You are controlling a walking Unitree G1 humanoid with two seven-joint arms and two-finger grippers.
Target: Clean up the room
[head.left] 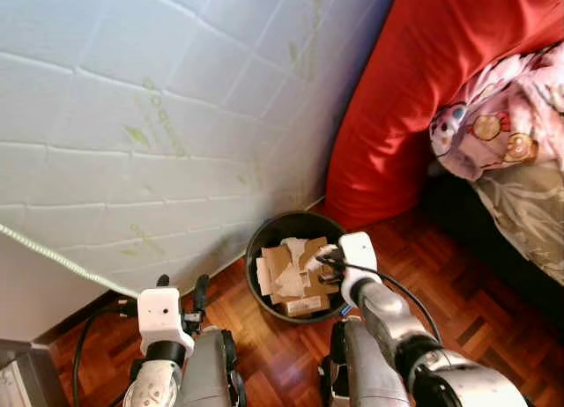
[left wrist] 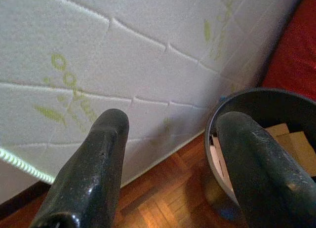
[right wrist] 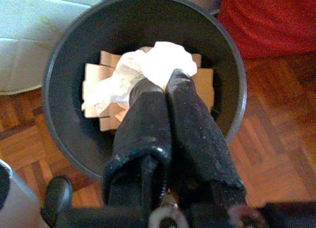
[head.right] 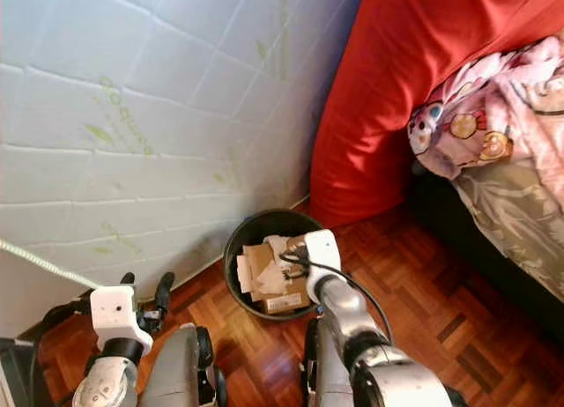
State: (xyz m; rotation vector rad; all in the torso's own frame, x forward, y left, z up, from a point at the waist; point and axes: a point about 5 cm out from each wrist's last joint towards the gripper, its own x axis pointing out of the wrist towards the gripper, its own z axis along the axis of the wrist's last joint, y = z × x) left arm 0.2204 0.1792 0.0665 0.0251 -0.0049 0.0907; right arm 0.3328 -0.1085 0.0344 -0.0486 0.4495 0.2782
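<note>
A round black waste bin (head.left: 255, 246) stands on the parquet at the foot of a white mattress. Flat cardboard pieces (head.left: 294, 288) fill it. My right gripper (right wrist: 165, 86) hangs directly over the bin's mouth, shut on a crumpled white paper wad (right wrist: 163, 64) pinched at its fingertips, just above the cardboard (right wrist: 205, 85). In the head view that gripper (head.left: 324, 261) sits at the bin's right rim. My left gripper (head.left: 182, 288) is open and holds nothing. It is low on the left of the bin, pointing at the mattress; its right finger partly hides the bin.
The white quilted mattress (head.left: 159, 116) leans upright behind the bin. A big red cushion (head.left: 414, 99) stands at its right, with pink patterned bedding (head.left: 502, 116) on a dark bed beyond. A light cord (head.left: 62, 262) crosses the lower left. Parquet floor (head.left: 476, 310) lies at the right.
</note>
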